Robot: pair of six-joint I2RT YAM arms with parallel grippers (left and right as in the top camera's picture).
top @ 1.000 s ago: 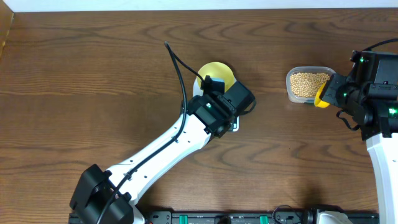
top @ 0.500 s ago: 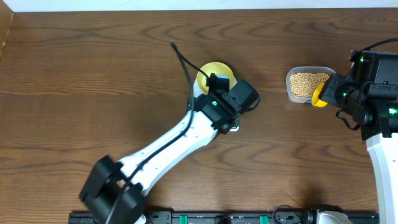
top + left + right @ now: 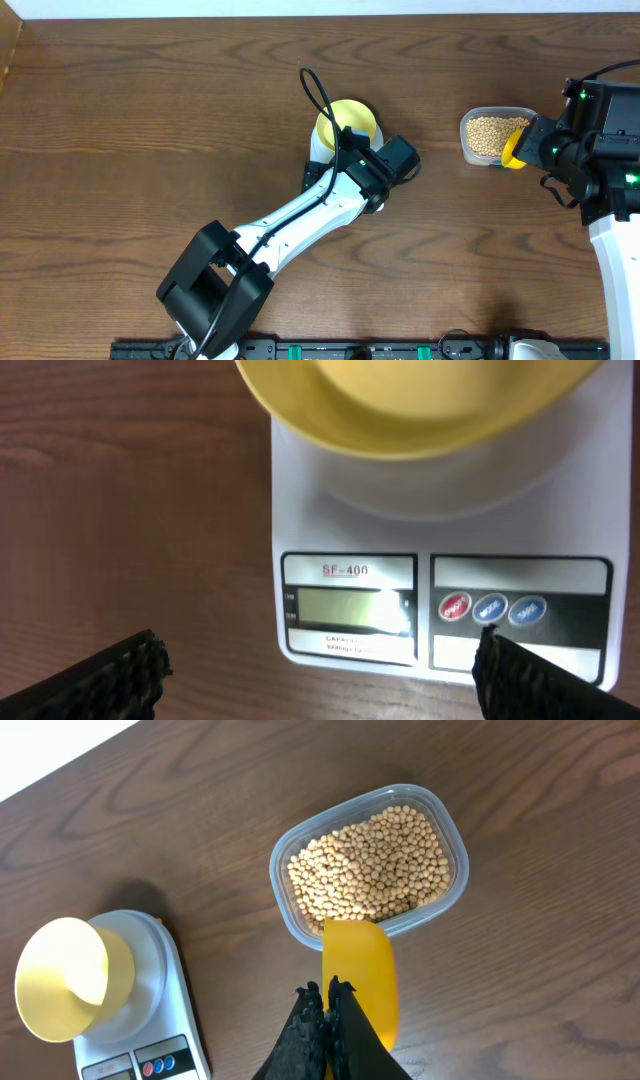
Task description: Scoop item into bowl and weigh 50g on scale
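The pale-yellow bowl [image 3: 345, 118] stands empty on the white scale [image 3: 350, 520]; both also show in the right wrist view, the bowl [image 3: 60, 975] on the scale [image 3: 170, 1020]. My left gripper [image 3: 320, 685] is open and empty, low over the scale's front edge. One of its fingertips is right by the red and blue buttons [image 3: 490, 608]. The tan beans [image 3: 375, 860] fill a clear tub [image 3: 466, 140] at the right. My right gripper [image 3: 326, 995] is shut on the yellow scoop [image 3: 360, 970]. The scoop's mouth is at the tub's near rim.
The left arm [image 3: 300, 215] stretches across the middle of the brown wooden table and covers most of the scale from above. The right arm [image 3: 610, 150] stands at the right edge. A black rail runs along the table's front edge [image 3: 400, 350].
The left arm's elbow has swung right, and its wrist has shifted slightly right over the scale's front. The right gripper and scoop have barely moved.
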